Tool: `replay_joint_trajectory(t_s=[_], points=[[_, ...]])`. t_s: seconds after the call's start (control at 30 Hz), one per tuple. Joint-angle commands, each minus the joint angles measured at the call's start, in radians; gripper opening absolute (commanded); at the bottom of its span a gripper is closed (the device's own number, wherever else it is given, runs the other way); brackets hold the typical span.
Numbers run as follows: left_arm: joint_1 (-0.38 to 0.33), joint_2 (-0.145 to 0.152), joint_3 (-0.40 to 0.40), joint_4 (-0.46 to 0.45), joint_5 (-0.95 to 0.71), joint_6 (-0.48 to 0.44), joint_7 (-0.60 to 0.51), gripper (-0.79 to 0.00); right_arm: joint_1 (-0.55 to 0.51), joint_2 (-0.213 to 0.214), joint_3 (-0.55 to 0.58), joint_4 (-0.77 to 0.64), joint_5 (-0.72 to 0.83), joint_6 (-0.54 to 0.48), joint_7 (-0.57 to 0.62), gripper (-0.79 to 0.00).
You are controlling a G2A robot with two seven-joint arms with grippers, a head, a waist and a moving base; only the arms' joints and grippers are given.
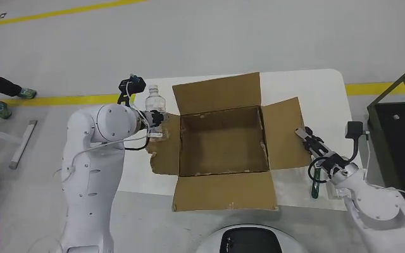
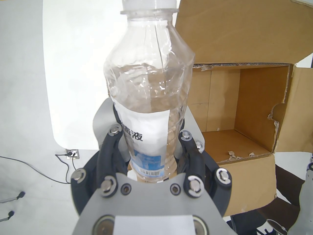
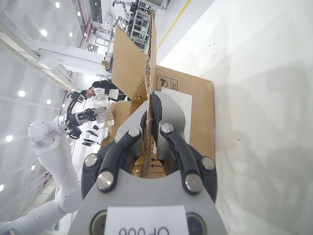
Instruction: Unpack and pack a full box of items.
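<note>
An open cardboard box (image 1: 221, 142) sits in the middle of the white table (image 1: 316, 82), its inside bare apart from a few scraps. My left gripper (image 1: 154, 120) is shut on a clear water bottle (image 1: 154, 101) with a white cap and white label, held on its side over the box's left flap. The same bottle (image 2: 149, 79) lies between the left fingers (image 2: 112, 143), with the box (image 2: 244, 113) behind it. My right gripper (image 1: 302, 134) is shut on the edge of the box's right flap (image 1: 288, 133); the flap's edge (image 3: 148, 113) runs between its pads (image 3: 156, 108).
A green-handled tool (image 1: 314, 187) lies on the table by the right arm. A dark cabinet (image 1: 387, 136) stands off the table's right edge. Yellow floor lines (image 1: 57, 100) run behind the table. The box's front flap (image 1: 224, 191) hangs toward me.
</note>
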Motion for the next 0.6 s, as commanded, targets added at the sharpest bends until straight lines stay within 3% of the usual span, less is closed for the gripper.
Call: replay_joint_trajectory(t_s=[0.0, 0.3, 0.47, 0.57], points=[[0.004, 0.008, 0.011, 0.004, 0.002, 0.0, 0.0, -0.785, -0.001, 0.0, -0.003, -0.004, -0.002, 0.003, -0.001, -0.785], [0.0, 0.034, 0.044, 0.02, -0.005, 0.0, 0.0, -0.785, -0.005, 0.003, -0.007, -0.015, -0.027, 0.01, -0.006, -0.785], [-0.032, 0.032, 0.051, -0.006, -0.082, 0.0, 0.0, -0.785, -0.009, 0.004, -0.011, -0.024, -0.027, 0.008, -0.006, -0.785], [-0.063, 0.024, 0.071, -0.011, -0.136, 0.004, 0.004, -0.785, -0.008, 0.004, -0.007, -0.03, -0.025, 0.0, -0.017, -0.533]])
